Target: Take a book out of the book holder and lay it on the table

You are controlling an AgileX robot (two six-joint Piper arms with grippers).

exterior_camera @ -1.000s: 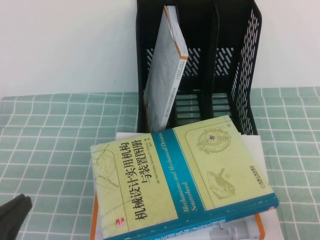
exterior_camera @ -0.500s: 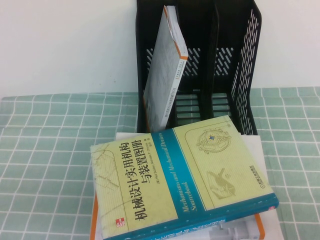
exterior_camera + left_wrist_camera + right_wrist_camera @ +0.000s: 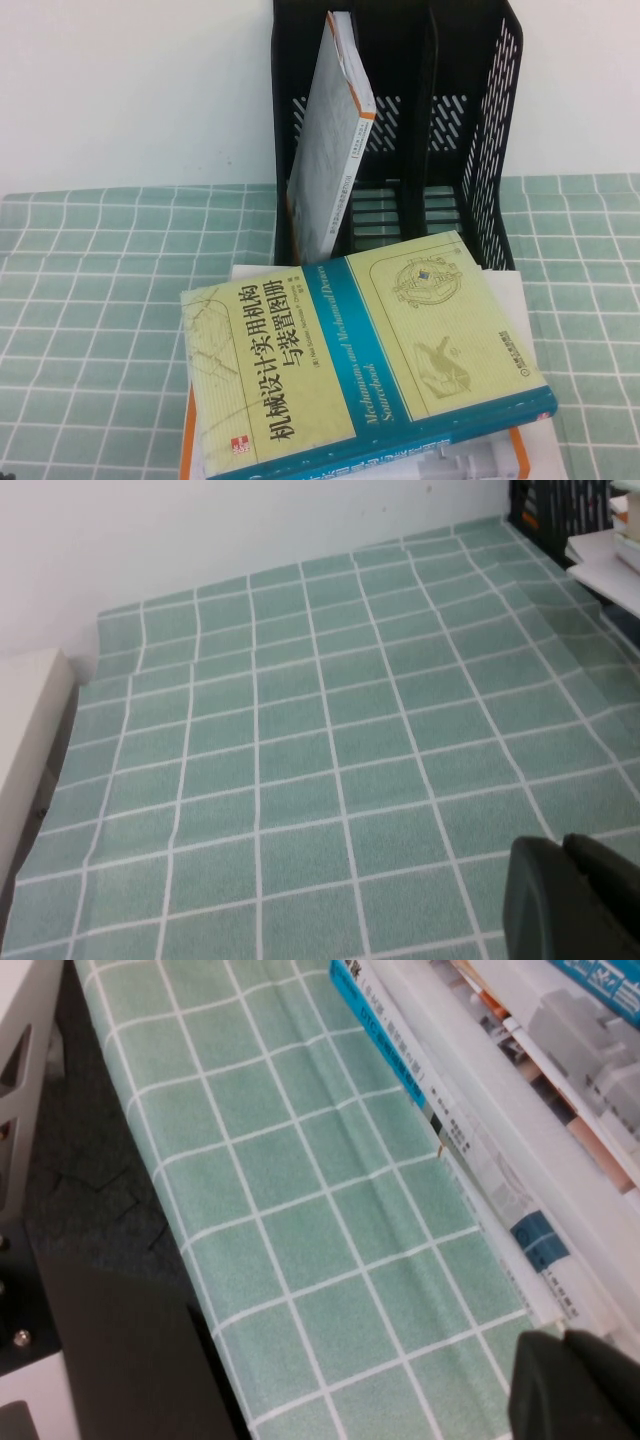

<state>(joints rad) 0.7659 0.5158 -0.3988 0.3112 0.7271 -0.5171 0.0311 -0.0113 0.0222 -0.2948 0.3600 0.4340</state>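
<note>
Lying flat near the table's front edge in the high view, the book shows a pale yellow-green cover, a teal-blue band and spine, black Chinese title characters and a small red logo at one corner. It rests on top of a white-and-orange book, whose orange edge peeks out beneath it. Behind them, at the table's back edge, stands the book holder, black with slotted sides; a thin white book leans tilted in its left compartment. Neither arm appears here.

In the left wrist view, the left gripper hangs over bare green checked cloth, well apart from the books at the far corner; only a dark edge of it shows, so its opening cannot be told.

In the right wrist view, the right gripper sits closed and empty above the table's side edge, near the stacked books' edges.
</note>
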